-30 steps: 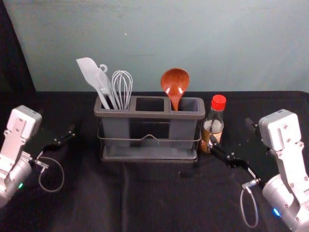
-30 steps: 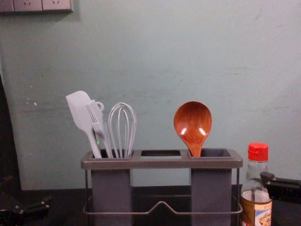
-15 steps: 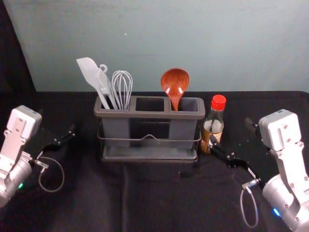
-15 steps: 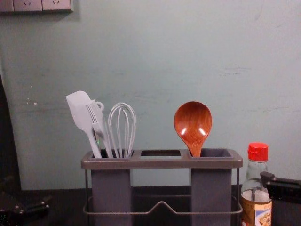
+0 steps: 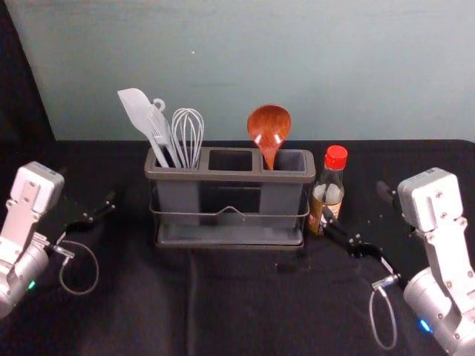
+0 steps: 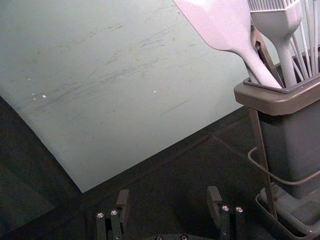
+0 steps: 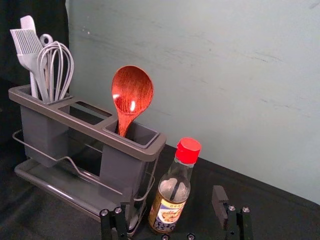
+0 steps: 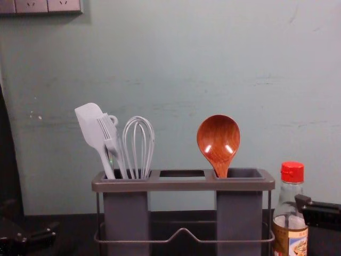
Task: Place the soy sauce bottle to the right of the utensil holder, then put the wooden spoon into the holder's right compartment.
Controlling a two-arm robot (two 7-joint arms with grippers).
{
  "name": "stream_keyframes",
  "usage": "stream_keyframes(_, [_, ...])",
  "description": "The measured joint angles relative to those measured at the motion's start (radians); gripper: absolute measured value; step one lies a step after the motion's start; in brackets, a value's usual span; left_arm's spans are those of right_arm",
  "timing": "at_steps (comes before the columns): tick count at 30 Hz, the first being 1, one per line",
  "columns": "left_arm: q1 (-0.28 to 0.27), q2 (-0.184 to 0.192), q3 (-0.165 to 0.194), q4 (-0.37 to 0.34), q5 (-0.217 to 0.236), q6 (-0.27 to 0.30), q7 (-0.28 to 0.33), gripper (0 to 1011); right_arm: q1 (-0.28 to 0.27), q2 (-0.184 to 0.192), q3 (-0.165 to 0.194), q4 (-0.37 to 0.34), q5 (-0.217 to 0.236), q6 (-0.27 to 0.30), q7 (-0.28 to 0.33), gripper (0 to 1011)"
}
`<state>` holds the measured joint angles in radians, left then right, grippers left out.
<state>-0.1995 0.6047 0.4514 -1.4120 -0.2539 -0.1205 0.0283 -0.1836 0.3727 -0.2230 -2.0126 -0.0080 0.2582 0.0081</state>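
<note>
While the wooden spoon (image 5: 269, 127) is stood bowl up, nearly vertical, in the utensil holder's (image 5: 223, 176) right compartment, the soy sauce bottle (image 5: 332, 193) is set upright just to its right; the right gripper (image 5: 355, 202), spread wide, is held by the bottle, nothing pinched; the left gripper (image 5: 87, 187) is parked at left, spread.

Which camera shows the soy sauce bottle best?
The right wrist view: the bottle shows from cap to foot, label facing the camera. The head view has it upright beside the holder, the right gripper overlapping its label. The chest view shows cap, neck and label, but the frame cuts off its base.
</note>
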Motion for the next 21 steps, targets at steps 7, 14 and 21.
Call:
stream_keyframes(7, [0.0, 0.0, 0.0, 0.0, 0.0, 0.0, 0.0, 1011, 0.0, 0.0, 0.0, 0.0, 0.0, 0.0, 0.0, 1004])
stream_keyframes(14, [0.0, 0.0, 0.0, 0.0, 0.0, 0.0, 0.0, 1011, 0.0, 0.0, 0.0, 0.0, 0.0, 0.0, 0.0, 1004])
stream_keyframes(21, [0.0, 0.0, 0.0, 0.0, 0.0, 0.0, 0.0, 1012, 0.0, 0.0, 0.0, 0.0, 0.0, 0.0, 0.0, 1004])
